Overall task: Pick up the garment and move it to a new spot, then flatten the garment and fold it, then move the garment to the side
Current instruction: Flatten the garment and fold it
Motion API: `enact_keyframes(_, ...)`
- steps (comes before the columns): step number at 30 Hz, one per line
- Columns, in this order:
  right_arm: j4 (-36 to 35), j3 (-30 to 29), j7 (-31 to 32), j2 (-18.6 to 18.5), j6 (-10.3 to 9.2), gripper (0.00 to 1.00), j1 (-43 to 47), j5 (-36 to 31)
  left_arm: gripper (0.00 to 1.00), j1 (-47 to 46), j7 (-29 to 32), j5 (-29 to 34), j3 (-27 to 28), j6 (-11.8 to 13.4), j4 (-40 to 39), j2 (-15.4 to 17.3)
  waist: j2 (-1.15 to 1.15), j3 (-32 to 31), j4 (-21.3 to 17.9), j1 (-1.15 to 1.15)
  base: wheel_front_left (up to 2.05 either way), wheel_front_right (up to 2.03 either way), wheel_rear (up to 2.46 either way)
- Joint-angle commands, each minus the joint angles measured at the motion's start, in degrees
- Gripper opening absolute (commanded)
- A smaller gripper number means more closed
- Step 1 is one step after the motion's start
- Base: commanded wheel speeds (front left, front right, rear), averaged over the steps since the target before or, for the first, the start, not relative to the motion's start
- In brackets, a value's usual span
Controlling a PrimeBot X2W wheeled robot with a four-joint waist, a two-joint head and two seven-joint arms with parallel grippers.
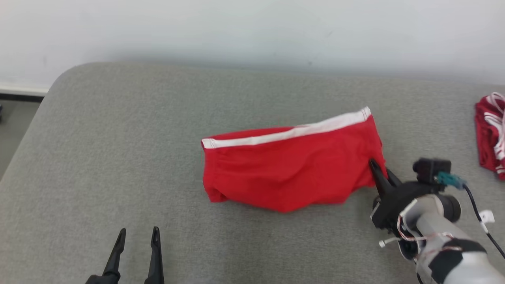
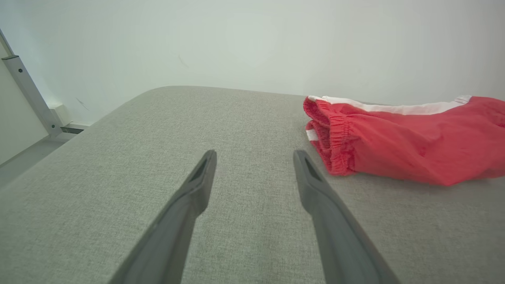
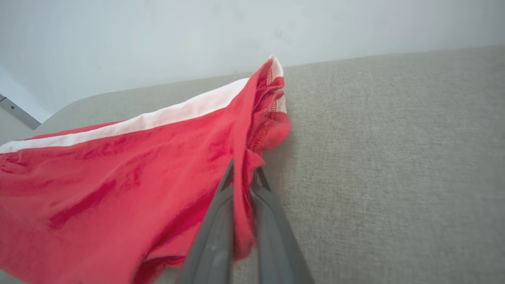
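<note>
Left edge: the grey surface (image 1: 98,157) rounds off at its far-left corner, with the floor (image 1: 15,130) beyond. A broad bare stretch runs from there to the cloth.
Left end effector (image 1: 139,229): spread wide and holding nothing. It sits low at the near left, well apart from the garment.
Garment (image 1: 288,169): red shorts with a white stripe, lying rumpled just right of the middle. The gathered waistband (image 2: 335,134) faces left and the hem faces right.
Right end effector (image 1: 373,162): pressed together on the garment's right-hand hem, with a fold of red cloth pinched between its fingers (image 3: 213,236).
Step in hand: the first pick-up. The grasp looks made, but only the cloth's right end is raised a little off the surface.
Next move: probably opening the right fingers to let go of the hem, then a new grasp.
Open room: the left side is free. At the far right edge lies another red-and-white cloth (image 1: 491,138), and the wall (image 1: 252,31) closes off the back.
</note>
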Motion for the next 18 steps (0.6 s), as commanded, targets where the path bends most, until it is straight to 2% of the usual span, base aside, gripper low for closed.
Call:
enact_keyframes(1, -0.84, -0.25, -0.26, -0.67, -0.14, 0.00, 1.79, 0.70, 1.00, 0.80, -0.17, 0.18, 0.18, -0.32, 0.08, -0.07, 0.00, -1.34, -1.53, 0.00, 0.00, 0.00, 0.00)
enact_keyframes(12, -8.35, -5.26, 0.77, -5.40, -0.14, 0.00, 16.90, 5.71, 1.00, 2.03, -0.17, -0.29, -0.30, -0.20, 0.28, -0.06, 0.00, -2.23, -4.14, 0.00, 0.00, 0.00, 0.00)
enact_keyframes(13, -8.67, -5.51, 0.62, -5.86, -0.14, 0.34, 17.05, 4.81, 1.00, 2.01, -0.17, -0.26, -0.35, -0.33, 0.48, -0.06, 0.00, -2.14, -4.40, 0.00, 0.00, 0.00, 0.00)
enact_keyframes(14, -8.87, -5.95, 0.48, -5.88, -0.14, 0.60, 17.20, 4.37, 1.00, 1.97, -0.17, -0.18, -0.37, -0.45, 0.60, -0.07, 0.00, -2.08, -4.64, 0.00, 0.00, 0.00, 0.00)
enact_keyframes(15, -9.12, -6.37, 0.53, -5.57, -0.14, 1.00, 17.20, 4.05, 1.00, 1.97, -0.17, -0.11, -0.21, -0.48, 0.63, -0.06, 0.00, -2.03, -4.92, 0.00, 0.00, 0.00, 0.00)
enact_keyframes(18, -9.07, -7.28, 0.42, -5.91, -0.14, 1.00, 15.55, 1.28, 1.00, 1.57, -0.17, 0.09, -0.18, -0.79, 0.84, -0.06, 0.00, -1.93, -5.21, 0.00, 0.00, 0.00, 0.00)
